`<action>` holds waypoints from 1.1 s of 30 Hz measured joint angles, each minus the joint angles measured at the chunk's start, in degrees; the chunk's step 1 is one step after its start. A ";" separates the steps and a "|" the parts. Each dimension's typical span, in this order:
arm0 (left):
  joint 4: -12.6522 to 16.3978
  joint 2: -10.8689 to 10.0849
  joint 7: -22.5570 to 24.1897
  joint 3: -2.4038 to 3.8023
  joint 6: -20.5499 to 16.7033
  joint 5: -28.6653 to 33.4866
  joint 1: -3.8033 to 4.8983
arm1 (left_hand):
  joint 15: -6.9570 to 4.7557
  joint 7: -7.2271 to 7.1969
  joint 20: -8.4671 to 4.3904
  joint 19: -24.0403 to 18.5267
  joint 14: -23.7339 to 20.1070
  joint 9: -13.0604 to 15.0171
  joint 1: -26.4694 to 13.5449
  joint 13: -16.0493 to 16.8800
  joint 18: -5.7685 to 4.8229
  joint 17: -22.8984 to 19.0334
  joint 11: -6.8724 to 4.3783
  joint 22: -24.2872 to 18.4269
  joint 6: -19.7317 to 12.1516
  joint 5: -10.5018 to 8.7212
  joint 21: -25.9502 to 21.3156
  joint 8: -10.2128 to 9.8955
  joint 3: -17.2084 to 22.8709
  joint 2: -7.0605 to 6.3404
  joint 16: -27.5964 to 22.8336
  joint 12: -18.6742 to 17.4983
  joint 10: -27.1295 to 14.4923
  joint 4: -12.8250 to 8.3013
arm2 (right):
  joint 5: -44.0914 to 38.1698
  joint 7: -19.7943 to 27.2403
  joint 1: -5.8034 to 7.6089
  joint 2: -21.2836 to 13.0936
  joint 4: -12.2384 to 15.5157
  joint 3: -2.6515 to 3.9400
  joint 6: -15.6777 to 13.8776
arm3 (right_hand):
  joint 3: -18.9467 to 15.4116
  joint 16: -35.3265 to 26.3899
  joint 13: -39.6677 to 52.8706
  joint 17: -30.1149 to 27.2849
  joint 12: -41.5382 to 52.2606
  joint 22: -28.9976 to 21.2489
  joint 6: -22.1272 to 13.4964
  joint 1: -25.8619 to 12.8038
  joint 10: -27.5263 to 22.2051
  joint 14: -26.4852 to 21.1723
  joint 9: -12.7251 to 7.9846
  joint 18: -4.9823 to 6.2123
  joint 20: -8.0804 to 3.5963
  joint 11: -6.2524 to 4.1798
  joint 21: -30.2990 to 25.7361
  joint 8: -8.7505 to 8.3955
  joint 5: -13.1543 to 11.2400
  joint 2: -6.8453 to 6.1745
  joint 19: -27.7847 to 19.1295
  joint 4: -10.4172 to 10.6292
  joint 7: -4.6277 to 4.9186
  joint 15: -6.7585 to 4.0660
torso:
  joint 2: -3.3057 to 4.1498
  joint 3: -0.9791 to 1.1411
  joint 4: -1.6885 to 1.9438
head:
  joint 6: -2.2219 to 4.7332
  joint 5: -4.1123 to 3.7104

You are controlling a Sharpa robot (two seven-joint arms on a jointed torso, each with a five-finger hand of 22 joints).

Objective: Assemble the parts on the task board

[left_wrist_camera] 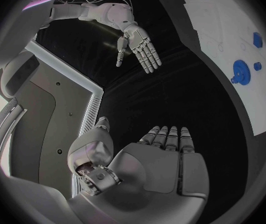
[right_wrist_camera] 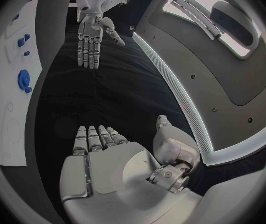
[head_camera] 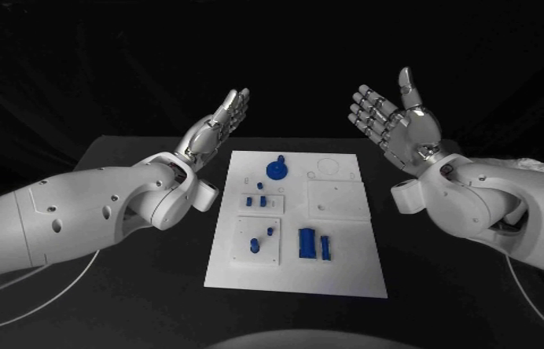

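The white task board [head_camera: 340, 262] lies in the middle of the black table. On it are a round blue gear-like part [head_camera: 277, 168] near the far end, small blue pegs [head_camera: 256, 201] on a raised tile, two blue pegs [head_camera: 255, 245] on another tile, and two long blue blocks [head_camera: 314, 244] side by side. My left hand [head_camera: 218, 125] is raised above the table left of the board, fingers straight and apart, holding nothing. My right hand [head_camera: 392, 117] is raised to the board's right, palm inward, also holding nothing. The left wrist view shows the gear [left_wrist_camera: 239, 70] and my right hand [left_wrist_camera: 140, 45].
A blank raised white tile [head_camera: 338, 200] sits on the board's right half, with a faint ring outline [head_camera: 328, 165] beyond it. The board's edge [right_wrist_camera: 11, 134] and gear [right_wrist_camera: 25, 79] appear in the right wrist view, with my left hand [right_wrist_camera: 92, 32] beyond. Black table surrounds the board.
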 measured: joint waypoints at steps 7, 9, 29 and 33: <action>-0.60 3.61 -0.30 5.62 -7.30 8.09 -6.48 | 0.00 0.00 0.00 0.00 0.00 -0.01 -5.93 -0.03 0.01 0.00 0.00 -0.01 0.00 0.00 0.00 0.00 0.00 -0.03 0.00 0.00 0.00 0.00 | 1.61 -0.17 -6.60 5.67 -3.24 5.19 -8.43 | 0.00 0.00 0.01 0.01 0.00 0.01 0.00 -6.94 0.00 0.00 -0.01 0.00 0.00 0.00 0.00 0.00 0.00 0.03 0.00 0.00 0.00 0.00 | -2.26 -0.35 0.35 | 4.86 -1.27; -0.75 4.34 -0.39 6.71 -9.47 10.52 -7.79 | 0.00 0.00 0.00 0.00 0.00 -0.01 -5.93 -0.04 0.01 0.01 -0.01 -0.01 0.00 0.00 0.00 0.00 0.00 -0.03 0.00 0.00 0.00 0.00 | 2.17 -0.23 -8.31 7.16 -4.07 6.44 -11.25 | 0.00 0.00 0.01 0.01 0.00 0.02 0.00 -6.95 0.00 0.00 -0.01 0.00 0.00 0.00 0.00 0.00 0.00 0.02 0.00 0.00 0.00 0.00 | -2.97 -0.46 0.48 | 6.19 -1.64; -1.16 5.90 -0.99 9.04 -19.63 21.76 -10.67 | 0.00 0.00 0.01 0.00 0.00 -0.02 -5.91 -0.04 0.01 0.02 -0.01 -0.01 0.00 0.00 0.00 0.00 0.00 -0.01 0.00 0.00 0.00 0.00 | 6.12 -0.62 -13.77 11.74 -7.06 10.37 -28.05 | 0.00 0.00 0.04 0.03 0.00 -0.01 0.00 -7.01 0.00 0.00 0.02 0.01 0.01 0.00 0.01 0.00 0.00 -0.03 0.00 0.00 0.00 0.01 | -5.17 -0.80 0.83 | 9.44 -2.49; -1.16 5.90 -1.02 9.04 -19.94 22.13 -10.67 | -0.01 0.00 0.01 0.00 0.00 -0.02 -5.91 -0.04 0.01 0.02 -0.01 -0.01 0.00 0.00 0.00 0.00 0.00 -0.01 0.00 0.00 0.00 0.00 | 6.31 -0.64 -13.77 11.74 -7.06 10.37 -28.60 | 0.00 0.00 0.02 0.01 0.00 -0.01 0.00 -7.01 0.00 0.00 0.02 0.01 0.01 0.00 0.01 0.00 0.01 -0.03 0.00 0.01 0.00 0.01 | -5.19 -0.80 0.83 | 9.44 -2.49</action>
